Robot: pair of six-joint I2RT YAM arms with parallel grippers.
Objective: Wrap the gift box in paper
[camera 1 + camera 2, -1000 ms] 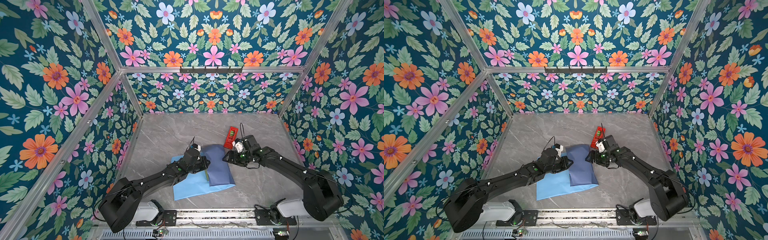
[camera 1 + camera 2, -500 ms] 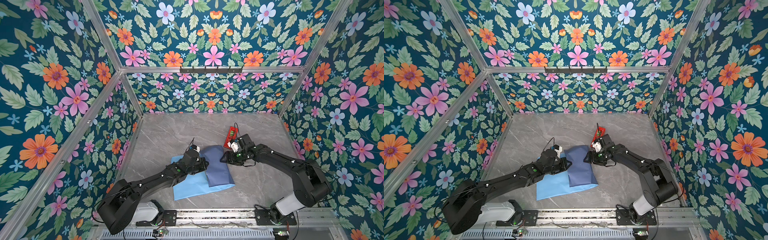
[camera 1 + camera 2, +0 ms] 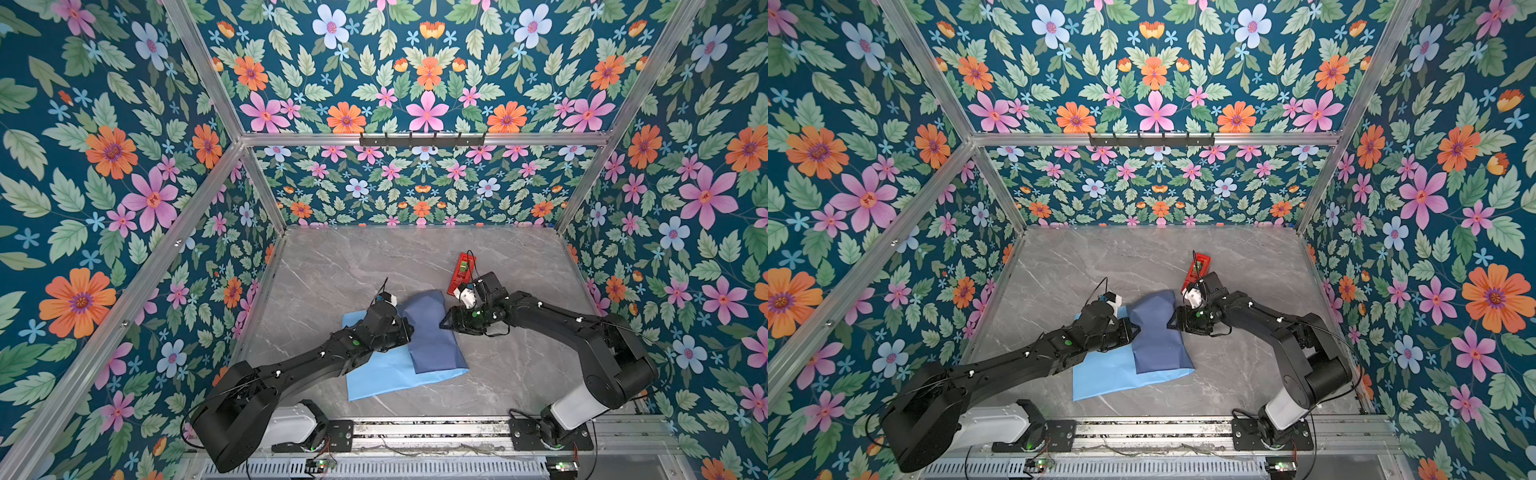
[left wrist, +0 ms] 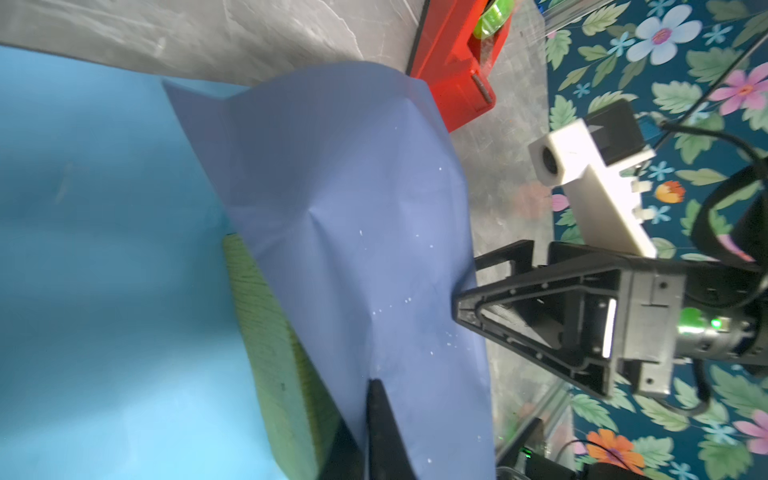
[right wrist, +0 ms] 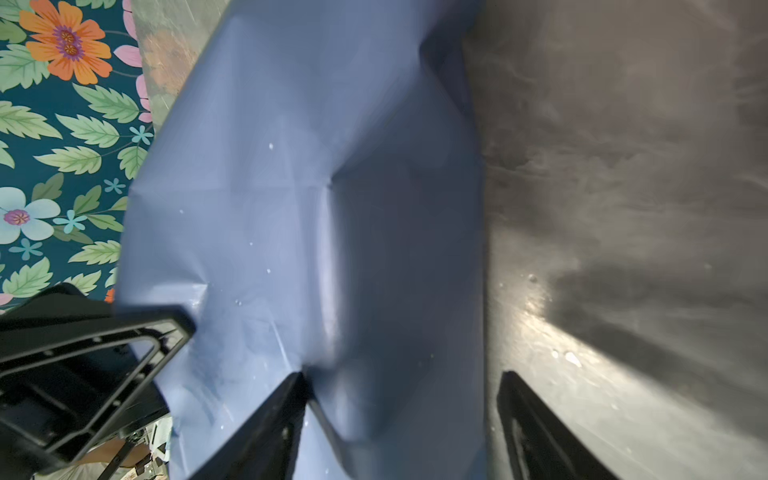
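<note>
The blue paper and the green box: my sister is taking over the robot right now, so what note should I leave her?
Left gripper: at the left edge of the dark flap; its jaws are nearly shut.
Right gripper: jaws open, straddling the paper's folded right side.
Things: the gift box lies on the paper mid-table; only its green edge shows, in the left wrist view. The red tape dispenser sits just behind the right gripper.
Done: the dark flap is folded over the box.
Left: fold the flat light-blue side over, close the ends, tape.
</note>
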